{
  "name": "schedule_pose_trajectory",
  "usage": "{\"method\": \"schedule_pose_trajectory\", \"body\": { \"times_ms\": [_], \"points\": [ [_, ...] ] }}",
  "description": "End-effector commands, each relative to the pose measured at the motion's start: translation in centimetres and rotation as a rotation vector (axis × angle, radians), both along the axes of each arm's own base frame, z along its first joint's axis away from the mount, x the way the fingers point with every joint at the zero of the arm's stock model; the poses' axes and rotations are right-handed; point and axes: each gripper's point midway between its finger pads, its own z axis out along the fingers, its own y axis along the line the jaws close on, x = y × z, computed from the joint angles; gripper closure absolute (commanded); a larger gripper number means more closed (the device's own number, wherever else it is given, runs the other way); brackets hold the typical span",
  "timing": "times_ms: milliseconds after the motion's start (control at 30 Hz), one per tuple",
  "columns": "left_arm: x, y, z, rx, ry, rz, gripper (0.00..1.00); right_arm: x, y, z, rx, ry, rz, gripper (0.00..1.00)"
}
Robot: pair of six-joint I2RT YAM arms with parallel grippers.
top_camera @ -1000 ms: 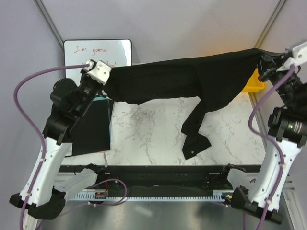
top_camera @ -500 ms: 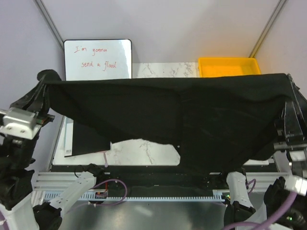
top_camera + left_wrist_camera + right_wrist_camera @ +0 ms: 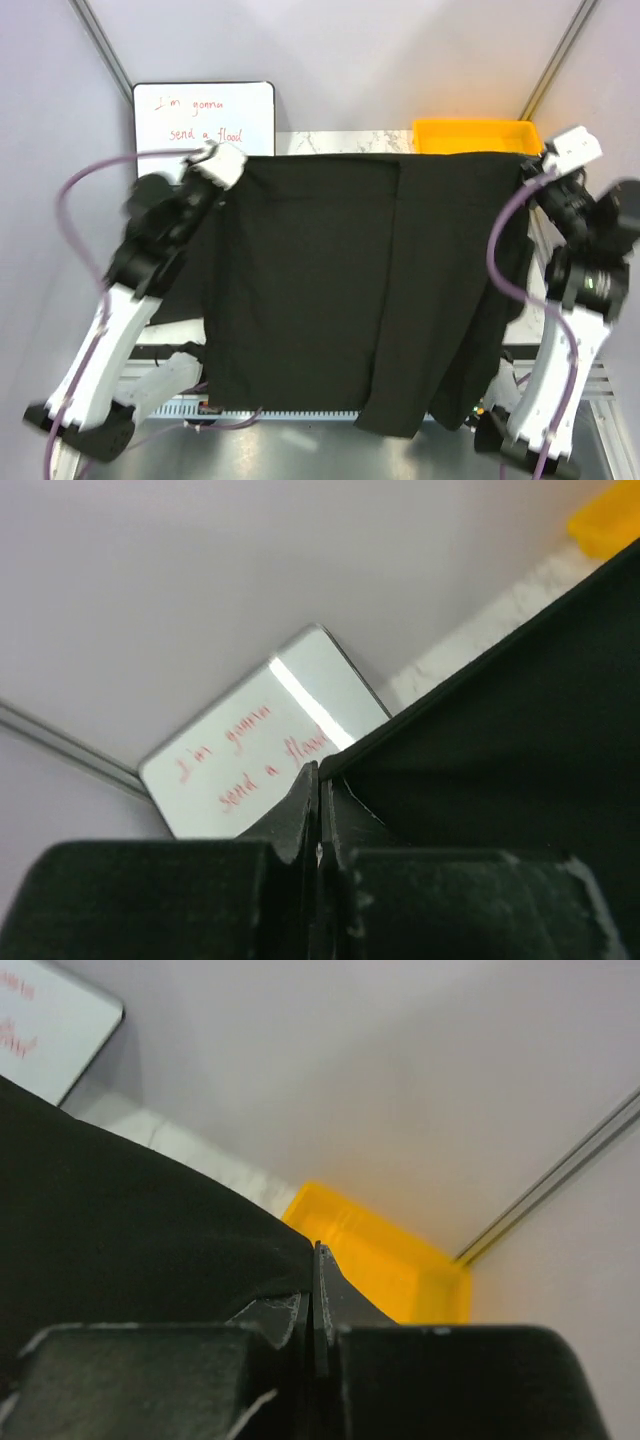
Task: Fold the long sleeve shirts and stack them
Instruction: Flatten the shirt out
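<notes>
**benchtop_ben:** ok so which step is this? The shirt [image 3: 330, 290] looks spread wide, not folded at all.

**yam_fan:** yeah, I'd call it the lay-out step, before any fold. The left gripper [image 3: 238, 166] at about 10 o'clock and the right gripper [image 3: 527, 172] at about 2 o'clock are each pinched tight on a far corner of the cloth. Both wrist views show the jaws clamped with black fabric between them. The shirt is pulled taut between the two and runs from the 12 o'clock edge down across the table [image 3: 340, 143], with its near end hanging over the 6 o'clock side.

**benchtop_ben:** so just let go?

**yam_fan:** not yet imo. Too much hangs off the front, and the 5 o'clock part looks bunched, maybe a sleeve, can't tell. My guess: carry both corners toward 12 o'clock together, evenly, lower them flat, then release. The far edge already sits near the whiteboard [image 3: 203, 120] at 11 and the yellow bin [image 3: 470, 134] at 1, so room is tight there.
</notes>
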Motion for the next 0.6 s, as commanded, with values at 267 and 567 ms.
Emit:
{"method": "schedule_pose_trajectory", "body": {
  "times_ms": [267,567],
  "points": [
    [16.9,-8.2,-22.4,0.137,0.414,-0.092,0.98,13.9,-0.9,-26.4,-0.056,0.546,0.152,1.00],
    [24.3,-10.7,-33.7,0.240,0.685,-0.105,0.98,21.2,-2.4,-37.2,-0.072,0.732,0.037,1.00]
  ]
}}
